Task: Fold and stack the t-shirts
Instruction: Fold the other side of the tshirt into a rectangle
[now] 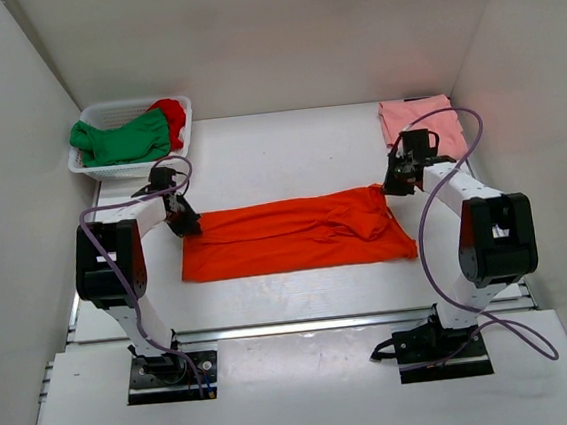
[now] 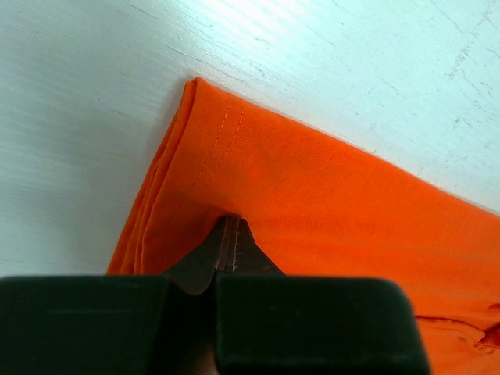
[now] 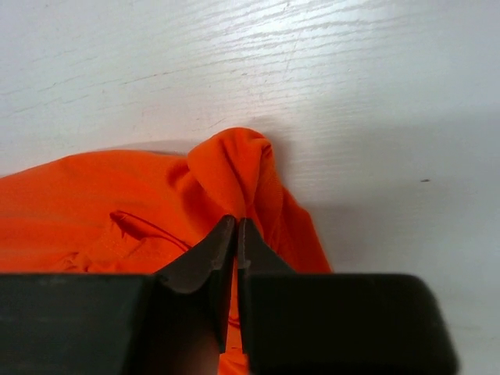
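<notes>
A: Where is the orange shirt (image 1: 296,234) lying?
B: Across the desk's (image 1: 278,158) middle. The left gripper (image 1: 186,225) is clamping its far left corner, the right gripper (image 1: 393,184) its far right corner.

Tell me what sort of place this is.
Probably a robot test cell: a white table boxed in by bare white walls, robot arms bolted to its near edge, shirts in a basket.

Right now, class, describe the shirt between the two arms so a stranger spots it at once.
Start at the white table. Across its middle lies the orange t-shirt, folded into a long band. Only it is bright orange; the pink t-shirt sits at the far right corner.
</notes>
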Controlling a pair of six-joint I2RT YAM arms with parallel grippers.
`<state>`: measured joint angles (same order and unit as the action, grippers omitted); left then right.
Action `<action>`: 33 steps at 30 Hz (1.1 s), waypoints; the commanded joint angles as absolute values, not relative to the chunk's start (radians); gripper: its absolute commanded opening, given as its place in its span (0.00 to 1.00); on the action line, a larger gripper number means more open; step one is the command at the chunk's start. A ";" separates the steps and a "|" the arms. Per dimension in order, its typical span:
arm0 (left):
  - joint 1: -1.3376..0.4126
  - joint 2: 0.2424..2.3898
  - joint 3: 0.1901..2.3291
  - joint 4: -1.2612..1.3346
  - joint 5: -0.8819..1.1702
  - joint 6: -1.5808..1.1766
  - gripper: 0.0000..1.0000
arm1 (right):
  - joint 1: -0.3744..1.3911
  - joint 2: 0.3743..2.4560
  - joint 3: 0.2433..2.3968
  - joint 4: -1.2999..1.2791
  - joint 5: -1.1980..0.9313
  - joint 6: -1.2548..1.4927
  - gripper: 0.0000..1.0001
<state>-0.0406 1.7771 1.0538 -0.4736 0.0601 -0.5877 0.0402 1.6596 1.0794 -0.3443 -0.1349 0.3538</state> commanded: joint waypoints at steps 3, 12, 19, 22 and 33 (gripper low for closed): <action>-0.017 1.767 1.060 -0.534 0.002 -0.555 0.00 | 0.034 1.649 1.146 -0.351 -0.086 0.313 0.00; -0.002 1.776 1.065 -0.545 0.002 -0.540 0.00 | -0.029 1.643 1.129 -0.431 -0.035 0.342 0.00; -0.002 1.772 1.066 -0.534 -0.012 -0.534 0.00 | -0.049 1.641 1.120 -0.509 -0.179 0.272 0.20; -0.002 1.773 1.065 -0.538 -0.003 -0.529 0.00 | 0.000 1.595 1.123 -0.431 -0.138 0.203 0.37; 0.000 1.775 1.063 -0.534 -0.005 -0.523 0.00 | 0.118 1.791 1.380 -0.393 -0.086 -0.057 0.36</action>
